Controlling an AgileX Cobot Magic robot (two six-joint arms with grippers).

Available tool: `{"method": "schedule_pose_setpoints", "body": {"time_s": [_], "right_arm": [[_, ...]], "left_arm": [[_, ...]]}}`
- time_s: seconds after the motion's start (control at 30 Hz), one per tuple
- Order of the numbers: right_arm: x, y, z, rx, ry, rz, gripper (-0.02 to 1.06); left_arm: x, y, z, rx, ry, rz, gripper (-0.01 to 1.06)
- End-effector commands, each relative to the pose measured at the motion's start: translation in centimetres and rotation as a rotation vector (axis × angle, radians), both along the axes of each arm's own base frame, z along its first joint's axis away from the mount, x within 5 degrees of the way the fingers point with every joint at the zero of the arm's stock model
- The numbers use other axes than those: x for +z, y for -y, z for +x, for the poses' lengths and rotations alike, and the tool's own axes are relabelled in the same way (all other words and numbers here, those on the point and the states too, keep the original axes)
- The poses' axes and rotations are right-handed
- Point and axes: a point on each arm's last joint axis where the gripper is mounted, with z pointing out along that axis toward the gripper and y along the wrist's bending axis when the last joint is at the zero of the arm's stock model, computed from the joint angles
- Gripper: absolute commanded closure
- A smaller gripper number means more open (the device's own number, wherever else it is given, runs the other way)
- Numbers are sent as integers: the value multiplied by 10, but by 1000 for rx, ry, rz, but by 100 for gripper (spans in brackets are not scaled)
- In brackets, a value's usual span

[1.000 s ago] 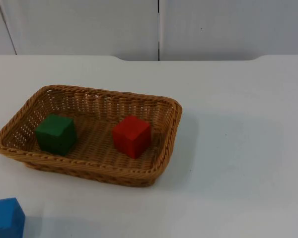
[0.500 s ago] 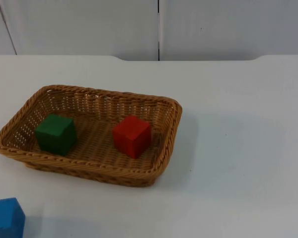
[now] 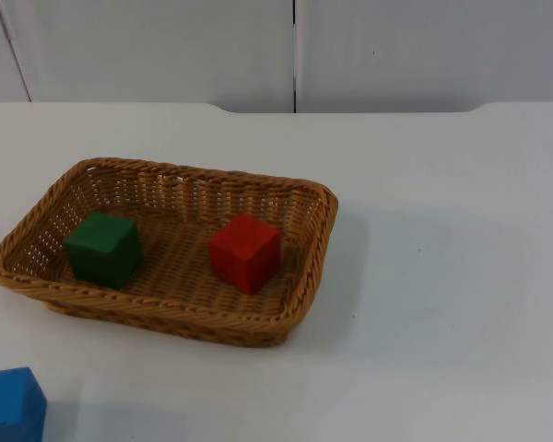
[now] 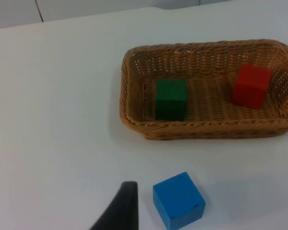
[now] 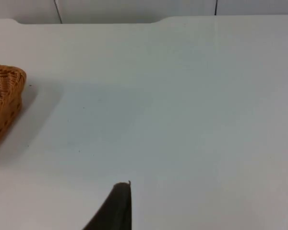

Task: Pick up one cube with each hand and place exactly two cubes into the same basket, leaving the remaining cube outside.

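The wicker basket [image 3: 166,249] sits on the white bench [image 3: 424,276] at about nine o'clock from the middle of the top view. Inside it the green cube [image 3: 103,249] lies toward the nine o'clock end and the red cube [image 3: 245,252] toward the three o'clock end, well apart, each resting on the woven floor. The blue cube [image 3: 11,405] stands outside on the bench, at seven o'clock from the basket, near its rim but not touching. My left hand [image 4: 120,208] hangs high above the bench, well away from the blue cube [image 4: 178,200]; my right hand [image 5: 116,206] hangs over bare bench, well apart from the basket [image 5: 5,103]. Whether either hand is spread or pressed together, I cannot tell.
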Motion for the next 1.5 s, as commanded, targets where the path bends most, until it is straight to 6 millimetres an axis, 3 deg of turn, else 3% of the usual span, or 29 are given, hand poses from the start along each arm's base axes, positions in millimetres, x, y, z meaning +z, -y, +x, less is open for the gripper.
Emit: {"method": "schedule_pose_setpoints", "body": {"time_s": [0.0, 0.63, 1.47], "right_arm": [[0, 0, -1, -5, 4, -5, -1], [0, 0, -1, -3, 4, -3, -1], [0, 0, -1, -4, 4, -1, -1]], "left_arm": [[0, 1, 0, 5, 10, -18, 0], [0, 0, 0, 8, 10, -17, 0], [0, 2, 1, 236, 12, -15, 0]]}}
